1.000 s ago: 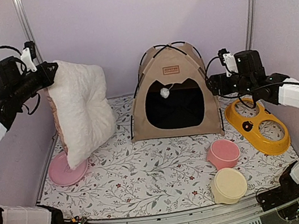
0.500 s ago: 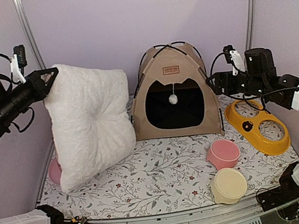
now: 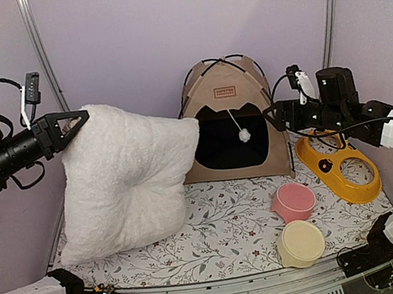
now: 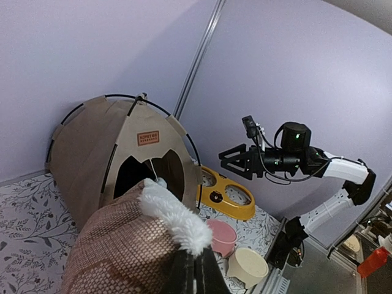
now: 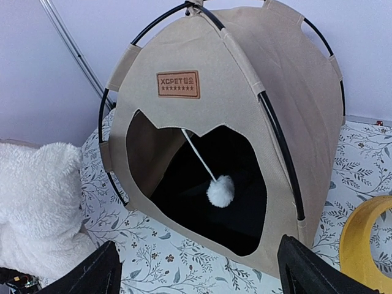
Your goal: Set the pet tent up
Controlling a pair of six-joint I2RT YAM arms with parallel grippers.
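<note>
Standing upright at back-centre of floral mat point(image 3: 225, 225): pet tent point(image 3: 225, 112), doorway frontward. Just R of tent, not touching: right gripper point(image 3: 276, 116), jaws wide, empty. Well L of tent: left gripper point(image 3: 79, 121), jaws clamped on top corner of fluffy white cushion point(image 3: 130, 180) overlapping tent's L side.

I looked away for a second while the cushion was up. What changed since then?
The left gripper, shut on the cushion, swung it right toward the tent; in the top view it now overlaps the tent's left side. The pom-pom swung right. Tent, bowls and feeder stayed put; the open right gripper moved a short way.
</note>
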